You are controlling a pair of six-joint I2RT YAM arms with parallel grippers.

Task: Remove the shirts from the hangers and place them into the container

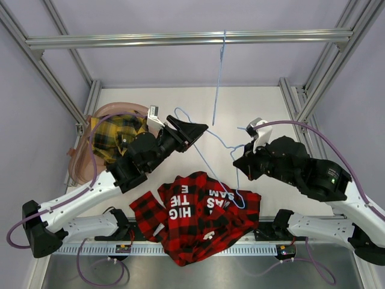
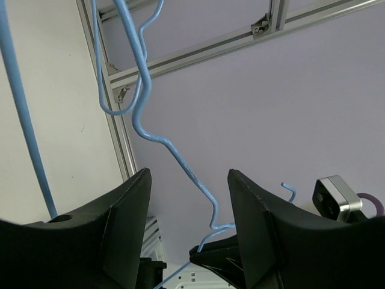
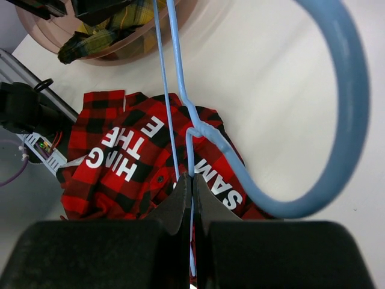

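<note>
The top view alone took in the whole layout. One container [image 1: 114, 107] sat at the left edge of the surface [image 1: 264, 102] with the yellow-and-black shirt [image 1: 117, 135] bundled inside it. The red-and-black shirt [image 1: 192, 217] lay crumpled at the near edge between the two arm bases, its white letters facing up. One hanger [image 1: 218, 84] hung bare from the silver rail [image 1: 180, 39]. None of that layout could be read from the left wrist view.

The left wrist view looked up past its own end effector [image 2: 187, 174]. Its fingers [image 2: 129, 205] stood spread apart with a hanger's wire between the pads. Thin blue wire showed in the gap beyond them.

The right wrist view gave what the top view hid behind the arm: the right end effector [image 3: 191, 186] was pinched tight on the wire of the second hanger [image 3: 355, 102], whose hook curved large at the right. Below it lay the red shirt, and the tub with the yellow shirt showed at the upper left. Whether that hanger's wire passed inside the red shirt or only over it could not be told.

Counted: two shirts, two hangers, one container, two arms.
</note>
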